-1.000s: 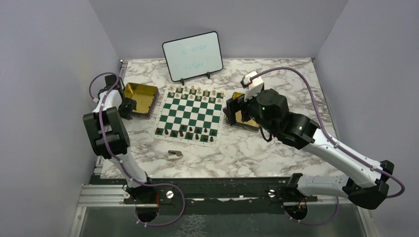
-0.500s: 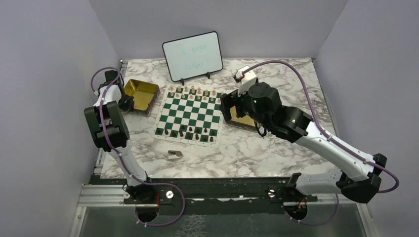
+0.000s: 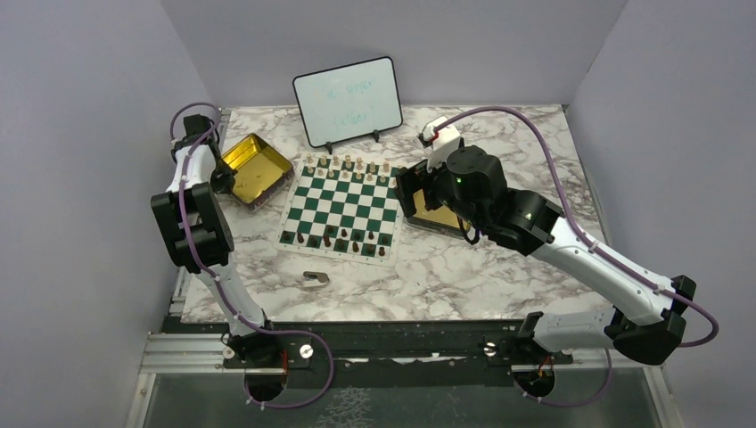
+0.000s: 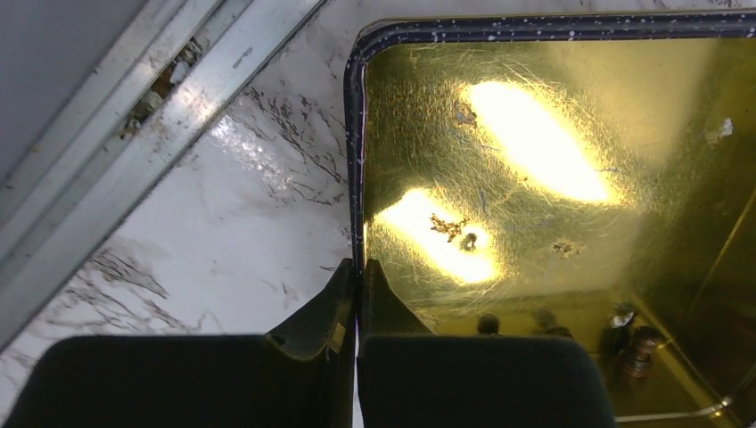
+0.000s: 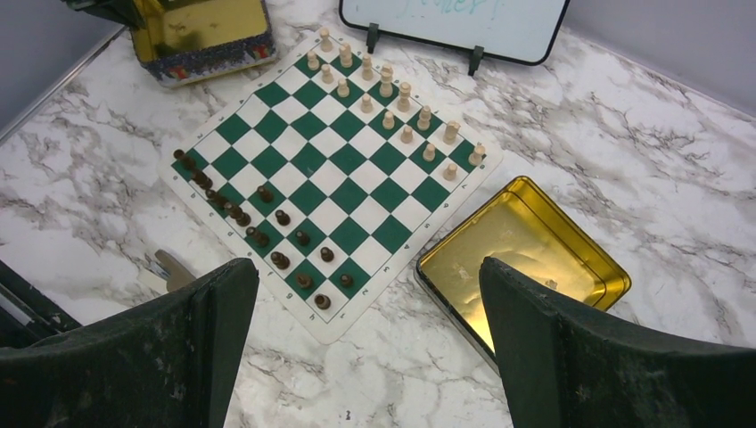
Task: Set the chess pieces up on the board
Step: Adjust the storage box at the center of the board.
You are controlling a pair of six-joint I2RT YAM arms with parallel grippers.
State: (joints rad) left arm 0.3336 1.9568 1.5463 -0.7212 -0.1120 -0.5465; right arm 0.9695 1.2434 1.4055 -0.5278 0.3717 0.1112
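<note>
The board [image 3: 343, 201] lies mid-table, with light chess pieces [image 3: 348, 165] along its far rows and dark chess pieces [image 3: 339, 239] along its near rows. The right wrist view shows the same board [image 5: 330, 183], light pieces [image 5: 392, 111] and dark pieces [image 5: 267, 232]. My left gripper [image 3: 225, 183] is shut on the side wall of the left gold tin [image 3: 254, 168], which sits turned. In the left wrist view its fingers [image 4: 360, 267] pinch the tin's [image 4: 553, 152] rim; the tin is empty. My right gripper [image 5: 367, 276] hangs open and empty, near the right gold tin.
A second gold tin [image 5: 517, 250] lies right of the board, partly under my right arm [image 3: 499, 209]. A whiteboard [image 3: 348, 100] stands at the back. A flat grey scrap [image 3: 315, 280] lies near the board's front edge. Walls close in the table's left, back and right.
My left gripper closed on the left tin's wall, and the tin has turned. The right arm shifted slightly toward the board, still open.
</note>
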